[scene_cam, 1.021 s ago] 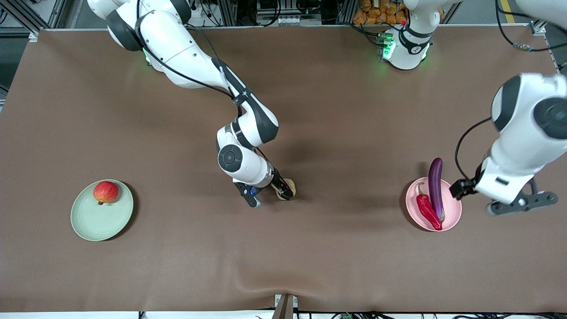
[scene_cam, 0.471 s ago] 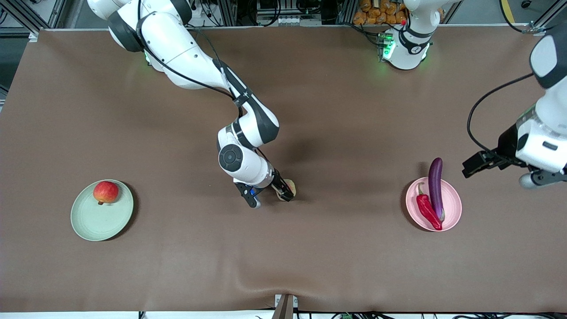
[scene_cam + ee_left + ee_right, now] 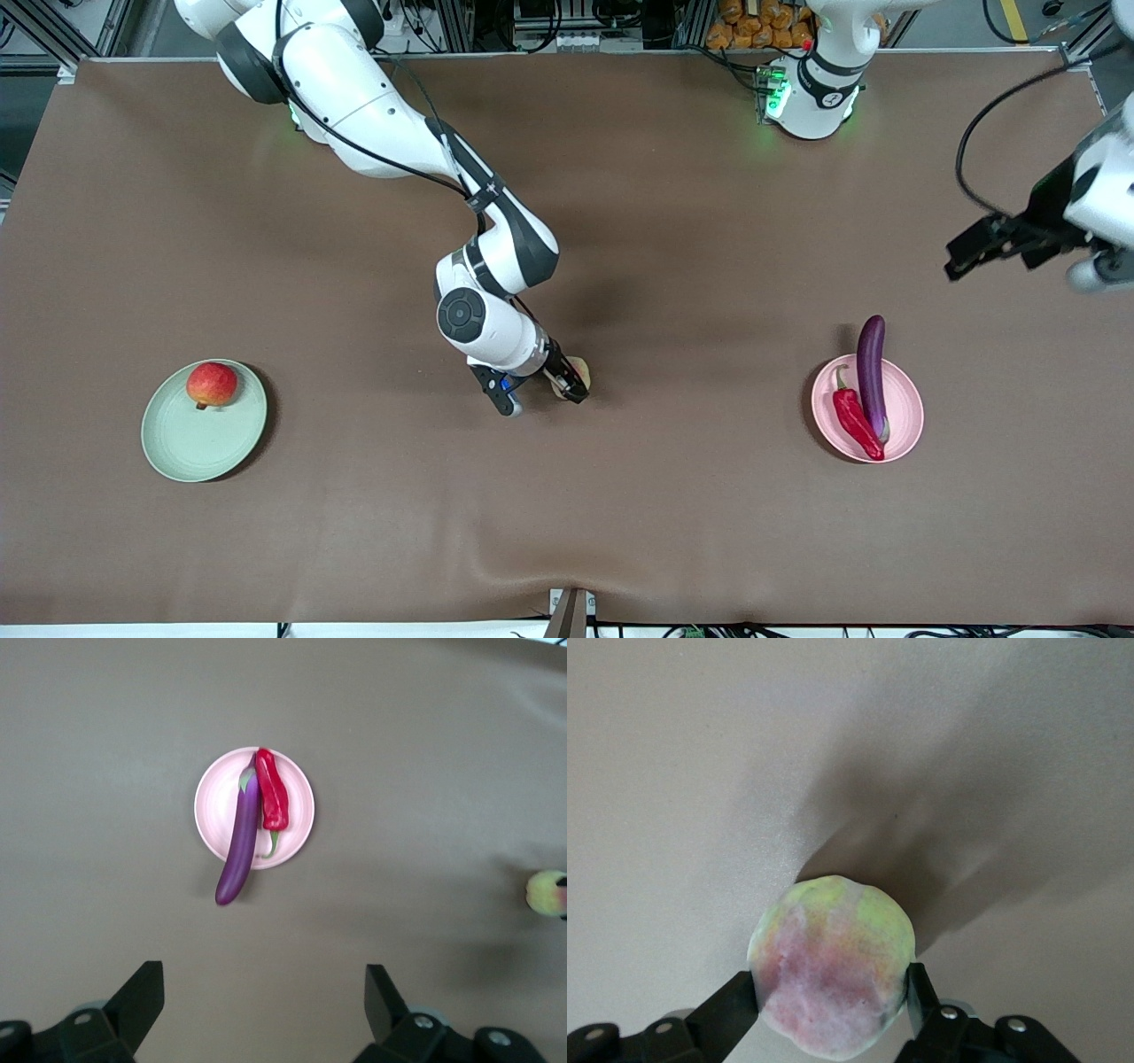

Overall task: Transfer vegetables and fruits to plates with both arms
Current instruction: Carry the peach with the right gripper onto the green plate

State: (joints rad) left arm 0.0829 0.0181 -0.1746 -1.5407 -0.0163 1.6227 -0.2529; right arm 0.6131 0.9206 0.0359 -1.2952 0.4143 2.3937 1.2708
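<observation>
1. The green plate (image 3: 190, 447) lies toward the right arm's end of the worktop (image 3: 354, 532). The apple (image 3: 212, 384) sits on it at the plate's 12 o'clock in the front view. I judge this fruit delivered.
2. The right end effector (image 3: 569, 386) is down at mid-worktop, well apart from both plates. Its fingers (image 3: 735, 1001) press on two sides of the peach (image 3: 833, 966), so it is holding that fruit. I cannot tell whether the peach has left the worktop.
3. Handling: I expect the peach to be light, round and matte, and inclined to roll. I would hold it across its widest girth, as the fingers do here.
4. The pink plate (image 3: 908, 434) carries the chili (image 3: 856, 423) and the eggplant (image 3: 871, 368) side by side. The eggplant's tip overhangs the rim at 12 o'clock.
5. The left end effector (image 3: 261, 979) hangs over bare worktop at the pink plate's 1 o'clock, fingers spread wide and empty. This arm is rising.
6. View differences:
   - Only the right wrist view shows the finger contact, which the wrist hides in the front view.
   - The left wrist view shows the pink plate and a slice of the peach.
   - Only the front view shows the green plate.
</observation>
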